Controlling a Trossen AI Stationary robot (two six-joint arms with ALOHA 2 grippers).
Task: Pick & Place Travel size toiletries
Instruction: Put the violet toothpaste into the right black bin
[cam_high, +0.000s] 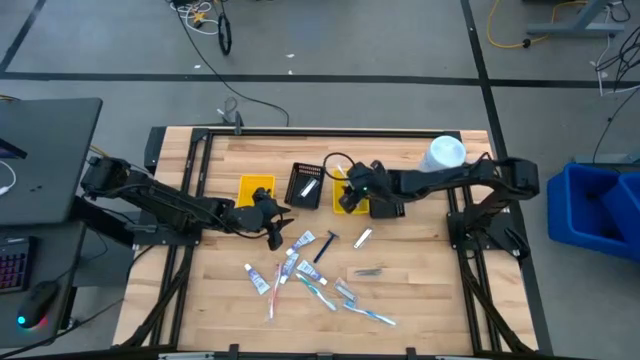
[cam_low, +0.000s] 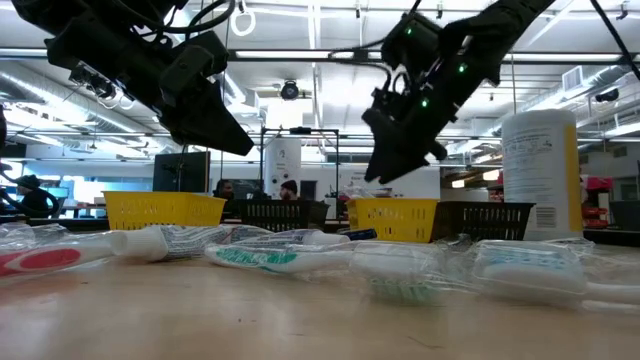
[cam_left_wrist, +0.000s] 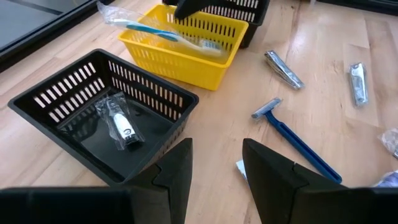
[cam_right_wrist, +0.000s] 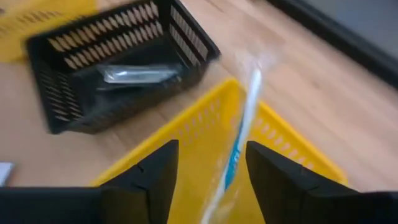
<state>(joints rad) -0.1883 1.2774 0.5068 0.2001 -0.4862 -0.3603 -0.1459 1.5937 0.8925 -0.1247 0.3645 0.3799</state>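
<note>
Item 1, low view. Nearest the lens: wrapped toothbrushes (cam_low: 400, 262) and a toothpaste tube (cam_low: 165, 241) lying across the table (cam_low: 300, 320) front. Behind them two yellow bins, two black bins and a big white bottle (cam_low: 540, 175). Both grippers hang above the row of bins.

Item 2, high view. Left gripper (cam_high: 272, 228) sits beside the near-left yellow bin (cam_high: 256, 190), just above the scattered pile of toiletries (cam_high: 310, 275). Right gripper (cam_high: 352, 190) is over the right yellow bin (cam_high: 352, 203). Black bin (cam_high: 306, 185) stands between the two yellow ones.

Item 3, left wrist view. Left fingers (cam_left_wrist: 177, 168) stand apart, nothing between them. Ahead: the black bin (cam_left_wrist: 74, 99) holding one small packet (cam_left_wrist: 120, 123); the yellow bin (cam_left_wrist: 205, 59) with a wrapped toothbrush (cam_left_wrist: 168, 34) resting across its rim; a blue-handled razor (cam_left_wrist: 295, 140) and two foil-like packets (cam_left_wrist: 283, 67) on bare wood.

Item 4, right wrist view. Right fingers (cam_right_wrist: 155, 171) are parted over the yellow bin (cam_right_wrist: 205, 134); the wrapped toothbrush (cam_right_wrist: 242, 130) lies free between them, leaning on the bin's edge, not gripped.

Step in hand, as judged: a toothbrush is being let go into the right yellow bin. It looks half in, so it may tip out. Next move calls for the right arm to lift clear and for a gripper to descend onto another item in the pile, most of which remains unsorted.
</note>
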